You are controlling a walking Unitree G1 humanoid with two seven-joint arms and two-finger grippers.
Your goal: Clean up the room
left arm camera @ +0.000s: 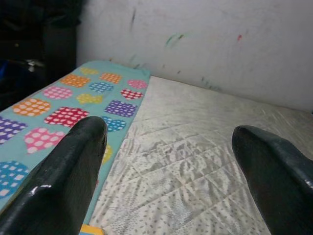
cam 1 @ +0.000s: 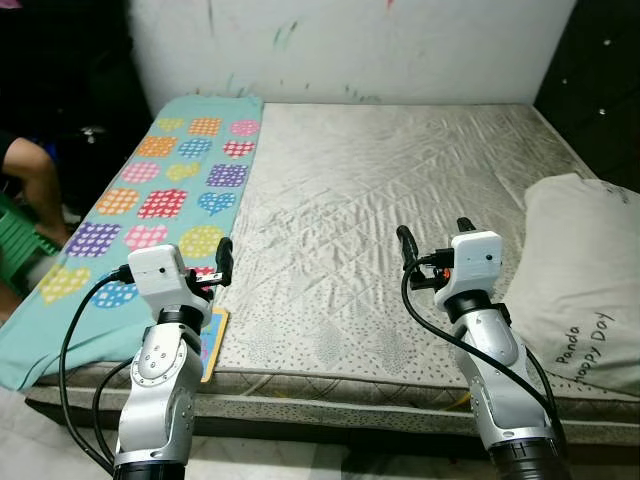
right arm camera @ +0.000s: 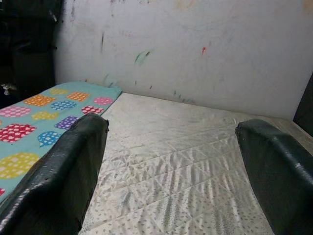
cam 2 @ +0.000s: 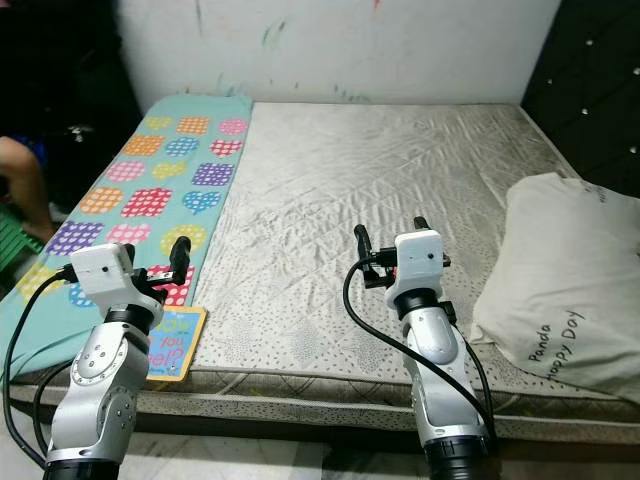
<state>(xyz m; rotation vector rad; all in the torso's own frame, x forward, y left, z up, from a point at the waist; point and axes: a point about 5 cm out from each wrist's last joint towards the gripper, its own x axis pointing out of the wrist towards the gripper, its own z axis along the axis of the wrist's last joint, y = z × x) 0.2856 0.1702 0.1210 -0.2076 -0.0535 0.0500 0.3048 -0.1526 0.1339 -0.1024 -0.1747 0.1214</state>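
A bare grey quilted mattress (cam 1: 400, 170) lies in front of me. A teal blanket (cam 1: 170, 190) with coloured dotted hearts covers its left strip. A white pillow (cam 1: 580, 280) with printed words rests at the right edge. A small yellow and blue booklet (cam 2: 172, 345) lies at the front left, by the blanket's edge. My left gripper (cam 1: 215, 268) hovers open above the blanket's near end, just beyond the booklet. My right gripper (cam 1: 435, 235) hangs open over the mattress, left of the pillow. Nothing is between either pair of fingers.
A scuffed white wall (cam 1: 350, 40) runs behind the bed. At the far left a person's leg (cam 1: 35, 180) shows beside a green plastic stool (cam 1: 20, 245). Dark furniture (cam 1: 600, 80) stands at the back right. Pale floor (cam 1: 300, 460) shows below the mattress front.
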